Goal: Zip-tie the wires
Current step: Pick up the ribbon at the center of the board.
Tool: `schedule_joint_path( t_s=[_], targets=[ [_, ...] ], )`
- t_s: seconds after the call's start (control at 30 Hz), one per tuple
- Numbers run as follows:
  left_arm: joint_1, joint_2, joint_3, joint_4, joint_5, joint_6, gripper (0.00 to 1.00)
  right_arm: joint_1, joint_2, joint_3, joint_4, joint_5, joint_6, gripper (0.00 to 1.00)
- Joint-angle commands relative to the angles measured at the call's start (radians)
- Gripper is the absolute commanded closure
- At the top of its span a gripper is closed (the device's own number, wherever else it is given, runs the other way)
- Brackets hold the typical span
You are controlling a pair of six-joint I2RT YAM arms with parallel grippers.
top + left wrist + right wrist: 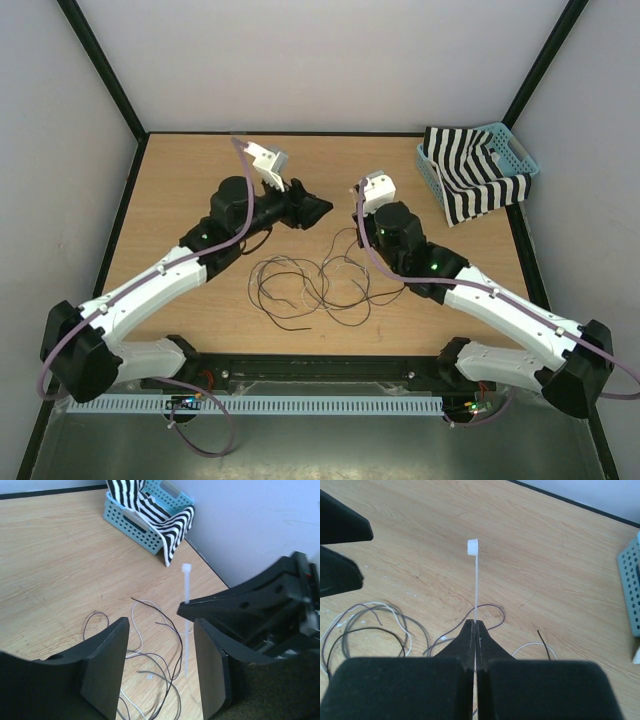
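Observation:
The wires [310, 285] lie in loose dark and pale loops on the wooden table; they also show in the left wrist view [160, 645] and the right wrist view [370, 620]. My right gripper [475, 625] is shut on the zip tie [475, 580], a whitish strip that sticks out beyond the tips with its square head at the far end. In the left wrist view the zip tie [186, 620] stands upright above the wires. My left gripper [160, 670] is open and empty, with the strip just ahead of its gap, near the right-hand finger [212, 665]. From above, the left gripper [322, 213] faces the right gripper [365, 215].
A light blue basket [515, 150] with a black-and-white striped cloth [470, 180] draped in it stands at the table's back right; it also shows in the left wrist view [125, 517]. Grey walls with black frame posts enclose the table.

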Motion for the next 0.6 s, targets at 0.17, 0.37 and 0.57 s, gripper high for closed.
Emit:
schedule_joint_path(
  t_s=[0.17,0.37,0.57],
  targets=[
    [-0.039,0.108,0.099,0.006,-0.072,-0.025,0.5,0.046,0.017,0.042,0.005,0.122,-0.016,1.0],
    [-0.08,0.131,0.122,0.016,-0.09,-0.022,0.5,0.051,0.026,0.036,0.018,0.111,-0.001,1.0],
    [-0.094,0.153,0.129,0.026,-0.113,-0.031,0.51,0.058,0.03,0.034,0.026,0.11,0.007,1.0]
  ],
)
